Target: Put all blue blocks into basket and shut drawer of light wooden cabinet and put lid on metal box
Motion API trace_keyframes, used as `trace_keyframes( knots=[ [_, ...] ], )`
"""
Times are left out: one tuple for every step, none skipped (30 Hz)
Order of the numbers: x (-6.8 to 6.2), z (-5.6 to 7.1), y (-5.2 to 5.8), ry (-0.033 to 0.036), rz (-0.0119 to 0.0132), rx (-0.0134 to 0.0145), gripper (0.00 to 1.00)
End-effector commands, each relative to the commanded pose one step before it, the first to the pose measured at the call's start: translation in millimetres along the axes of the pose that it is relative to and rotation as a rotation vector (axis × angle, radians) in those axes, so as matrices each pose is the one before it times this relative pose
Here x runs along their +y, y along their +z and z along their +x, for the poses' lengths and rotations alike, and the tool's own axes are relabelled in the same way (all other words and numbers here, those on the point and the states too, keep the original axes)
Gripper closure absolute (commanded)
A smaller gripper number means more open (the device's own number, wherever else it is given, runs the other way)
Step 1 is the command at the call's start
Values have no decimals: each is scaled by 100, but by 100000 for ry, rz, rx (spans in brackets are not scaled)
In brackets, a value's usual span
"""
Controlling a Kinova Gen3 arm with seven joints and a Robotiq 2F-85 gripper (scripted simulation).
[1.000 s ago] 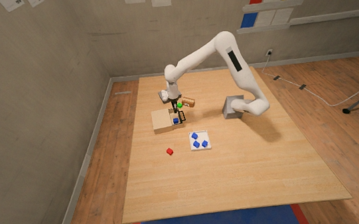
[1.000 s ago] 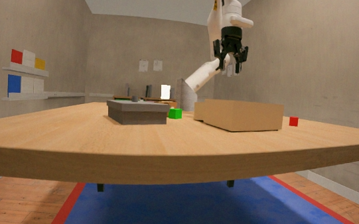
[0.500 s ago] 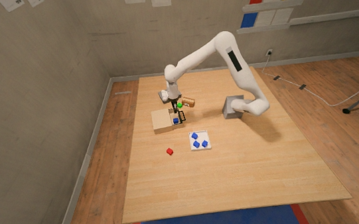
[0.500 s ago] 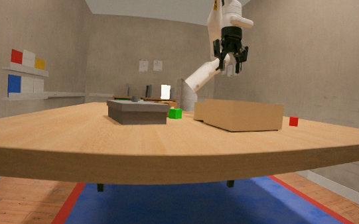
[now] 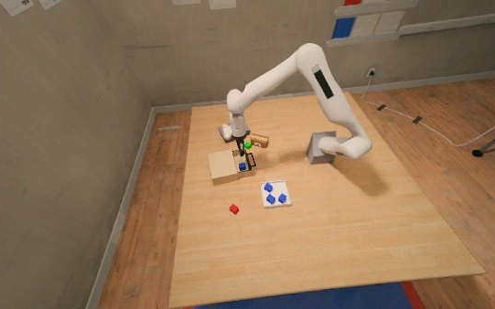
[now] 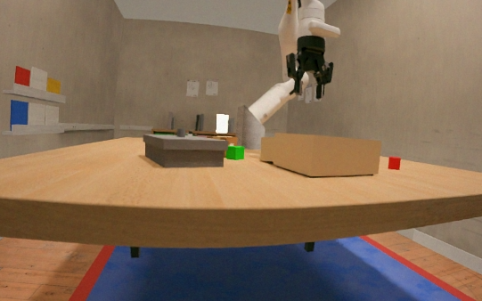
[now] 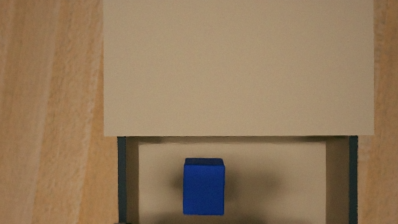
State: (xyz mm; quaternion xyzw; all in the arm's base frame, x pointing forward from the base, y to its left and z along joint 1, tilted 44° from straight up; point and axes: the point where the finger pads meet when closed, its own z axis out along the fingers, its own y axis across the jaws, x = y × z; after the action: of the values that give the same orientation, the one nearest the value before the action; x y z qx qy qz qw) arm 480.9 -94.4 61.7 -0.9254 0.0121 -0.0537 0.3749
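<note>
The arm reaches out from its grey base (image 5: 315,157) (image 6: 250,129) in a high arch over the counter (image 5: 338,229) (image 6: 107,183), its elbow raised well above everything on it; from there the forearm slopes down to the wrist, and the last section drops nearly straight down. The jaws (image 5: 241,151) (image 6: 308,94) point downward and hang above the light wooden cabinet (image 5: 222,165) (image 6: 325,153) (image 7: 239,67), over its pulled-out drawer (image 5: 245,175) (image 7: 332,182), well apart from the counter. They stand parted, a good way open though short of their full spread, with nothing between them

Inside the drawer lies one blue block (image 5: 242,166) (image 7: 203,189), square to the drawer's sides and nearer one side wall than the other. The black handle (image 5: 252,160) sticks out at the drawer's front. Three more blue blocks (image 5: 271,198) sit within the white basket (image 5: 275,206), apart from the cabinet

The metal box (image 5: 229,141) (image 6: 184,156) stands near the cabinet with its lid (image 6: 187,142) on top. A green block (image 5: 247,145) (image 6: 235,152) is between the box and the cabinet, near a brown object (image 5: 260,141), and a red block (image 5: 233,208) (image 6: 394,163) lies apart on the cabinet's other side
</note>
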Motion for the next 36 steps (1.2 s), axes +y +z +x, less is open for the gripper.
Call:
trace_keyframes(
  knots=[
    [39, 21, 65, 18, -109, 113, 31],
    [0, 0, 90, -30, 3, -17, 31],
    [0, 0, 109, -36, 4, -20, 31],
    [1, 1, 118, -18, 2, -10, 31],
    [1, 1, 127, 0, 0, 0, 31],
    [1, 1, 144, 0, 0, 0, 31],
    [0, 0, 161, -1, 1, 0, 31],
    [0, 0, 0, 0, 0, 0, 31],
    [0, 0, 0, 0, 0, 0, 31],
    [1, 1, 179, 1, -1, 0, 31],
    [1, 1, 196, 0, 0, 0, 31],
    [1, 1, 212, 0, 0, 0, 31],
    [1, 1, 229, 0, 0, 0, 31],
    [1, 1, 244, 0, 0, 0, 31],
    [1, 1, 259, 0, 0, 0, 31],
    [1, 1, 273, 0, 0, 0, 31],
    [1, 1, 286, 0, 0, 0, 31],
    [2, 2, 298, 0, 0, 0, 31],
    [1, 1, 309, 0, 0, 0, 31],
    [2, 2, 319, 0, 0, 0, 31],
    [2, 2, 327, 0, 0, 0, 31],
    [1, 1, 334, 0, 0, 0, 31],
    [2, 2, 340, 0, 0, 0, 31],
    [2, 2, 344, 0, 0, 0, 31],
    [0, 0, 0, 0, 0, 0, 31],
    [0, 0, 0, 0, 0, 0, 31],
    [2, 2, 347, 0, 0, 0, 31],
    [1, 1, 348, 0, 0, 0, 31],
    [2, 2, 348, 0, 0, 0, 31],
    [2, 2, 346, 0, 0, 0, 31],
    [1, 1, 342, 0, 0, 0, 31],
    [2, 2, 338, 0, 0, 0, 31],
    [2, 2, 332, 0, 0, 0, 31],
    [1, 1, 323, 0, 0, 0, 31],
    [2, 2, 314, 0, 0, 0, 31],
    [2, 2, 304, 0, 0, 0, 31]
  ],
)
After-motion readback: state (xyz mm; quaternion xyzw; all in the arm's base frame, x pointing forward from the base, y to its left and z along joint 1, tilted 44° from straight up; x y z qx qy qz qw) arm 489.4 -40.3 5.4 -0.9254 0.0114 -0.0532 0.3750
